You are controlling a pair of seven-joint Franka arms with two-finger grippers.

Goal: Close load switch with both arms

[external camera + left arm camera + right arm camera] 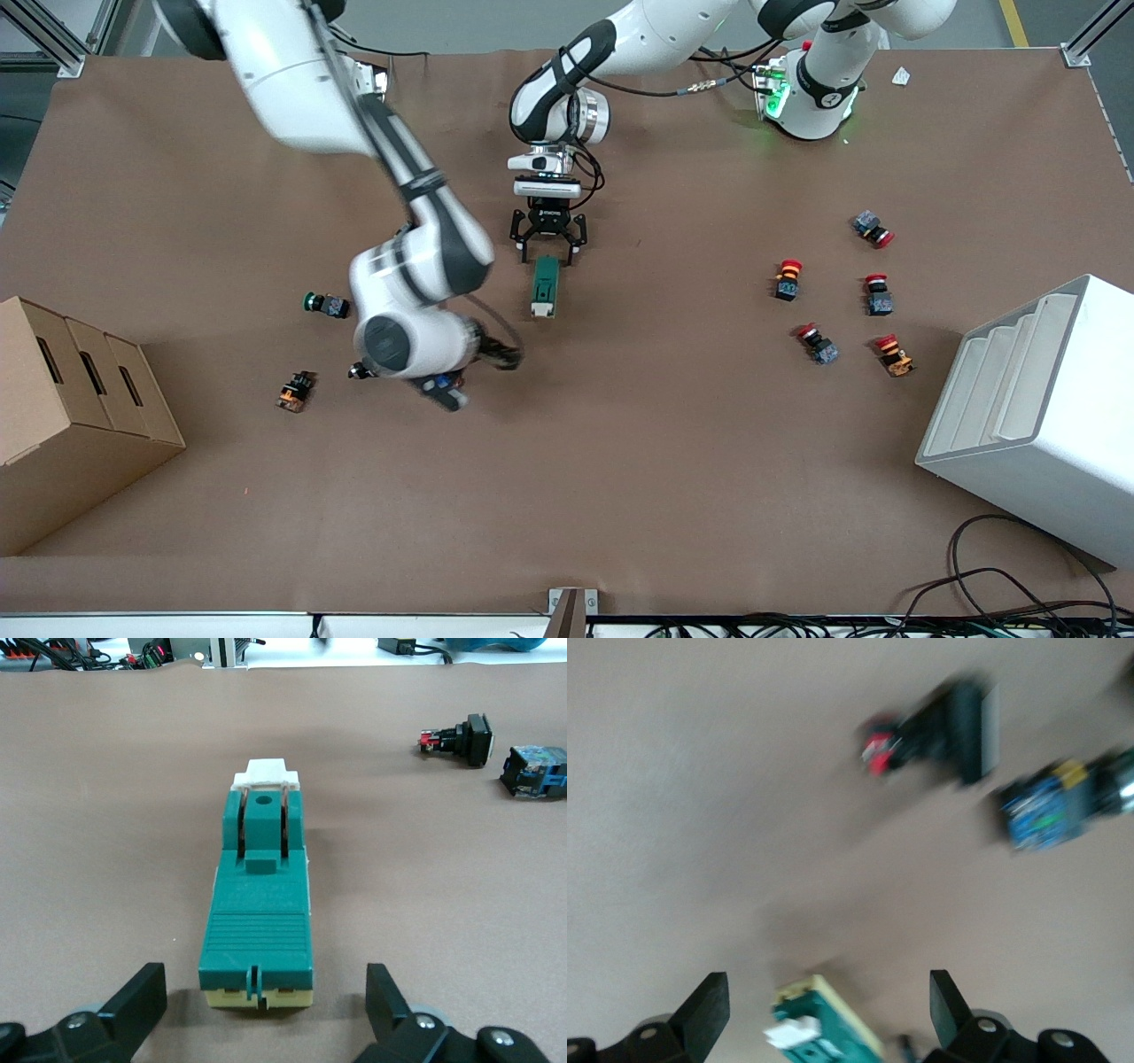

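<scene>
From the front, the load switch lies flat on the brown table, about in the middle. Its white end points toward the front camera. The left gripper is low at the switch's other end, with its fingers spread wide on each side of that end. They do not squeeze it. The right gripper is low over the table, nearer to the camera than the switch, toward the right arm's end. The arm hides most of it here. A green push button and an orange push button lie close by. Five red push buttons lie toward the left arm's end, near a white rack. A cardboard box sits at the right arm's end.

In the left wrist view, the switch lies between the two open black fingers, with gaps on both sides.

In the right wrist view, the right gripper is open and empty. The white end of the switch shows between the fingers, lower down. The picture is blurry.
</scene>
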